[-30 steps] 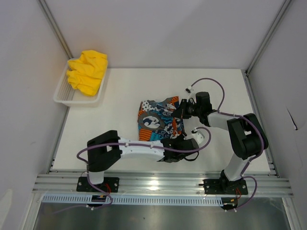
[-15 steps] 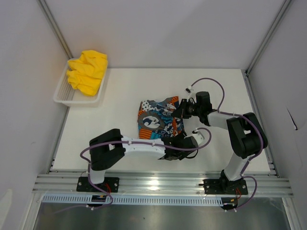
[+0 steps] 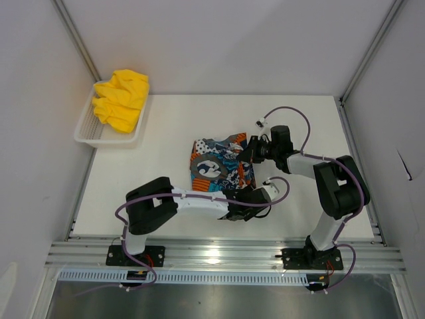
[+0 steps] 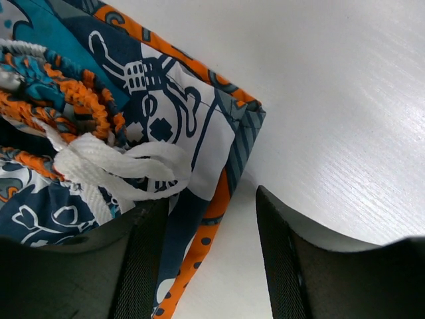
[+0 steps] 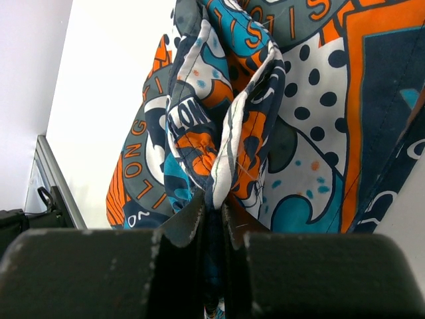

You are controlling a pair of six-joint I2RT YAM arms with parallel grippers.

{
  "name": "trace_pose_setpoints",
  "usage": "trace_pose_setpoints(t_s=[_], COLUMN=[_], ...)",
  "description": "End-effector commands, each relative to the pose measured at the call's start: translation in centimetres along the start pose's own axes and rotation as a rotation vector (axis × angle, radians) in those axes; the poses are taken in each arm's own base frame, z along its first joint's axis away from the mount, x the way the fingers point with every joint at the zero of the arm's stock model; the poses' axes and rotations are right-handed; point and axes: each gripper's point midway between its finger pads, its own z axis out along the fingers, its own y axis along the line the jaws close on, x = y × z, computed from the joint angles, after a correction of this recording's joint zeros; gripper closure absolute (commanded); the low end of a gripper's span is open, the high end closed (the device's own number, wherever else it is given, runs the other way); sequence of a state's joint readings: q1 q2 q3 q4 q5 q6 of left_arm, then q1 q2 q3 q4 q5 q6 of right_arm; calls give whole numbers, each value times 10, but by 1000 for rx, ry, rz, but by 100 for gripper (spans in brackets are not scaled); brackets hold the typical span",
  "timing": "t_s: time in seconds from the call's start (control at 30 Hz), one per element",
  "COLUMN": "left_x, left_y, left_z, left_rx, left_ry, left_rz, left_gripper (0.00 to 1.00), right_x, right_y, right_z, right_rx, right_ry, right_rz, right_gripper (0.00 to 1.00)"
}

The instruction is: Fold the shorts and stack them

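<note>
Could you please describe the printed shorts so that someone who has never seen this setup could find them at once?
Start with the white table and look at its middle. The printed shorts lie bunched there, well away from the white basket at the far left corner. Unlike the plain yellow shorts heaped in that basket, they carry a busy blue, orange, black and white pattern.
</note>
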State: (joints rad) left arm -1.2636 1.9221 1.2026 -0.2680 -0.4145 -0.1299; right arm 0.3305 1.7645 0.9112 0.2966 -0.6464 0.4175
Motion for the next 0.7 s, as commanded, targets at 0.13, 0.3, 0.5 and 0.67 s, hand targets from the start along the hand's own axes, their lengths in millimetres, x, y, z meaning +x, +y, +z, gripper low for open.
trace_pose_setpoints(t_s=[0.13, 0.3, 0.5, 0.67], left_x=[3, 11, 18, 21], left_y=[-2, -1, 6, 8], left_z=[7, 13, 11, 8], left_rx=[59, 45, 16, 5], left_ry=[18, 43, 66, 75], left_rz=[-17, -15, -3, 4], left_gripper=[51, 75, 92, 95], right_x=[-15, -16, -26, -14], right_y=[4, 2, 2, -1], right_z=[5, 6, 6, 10], right_rx=[-30, -21, -42, -79], right_ry=[-22, -3, 55, 177], right_rz=[-37, -47, -62, -32], right_gripper=[99, 99, 99, 100])
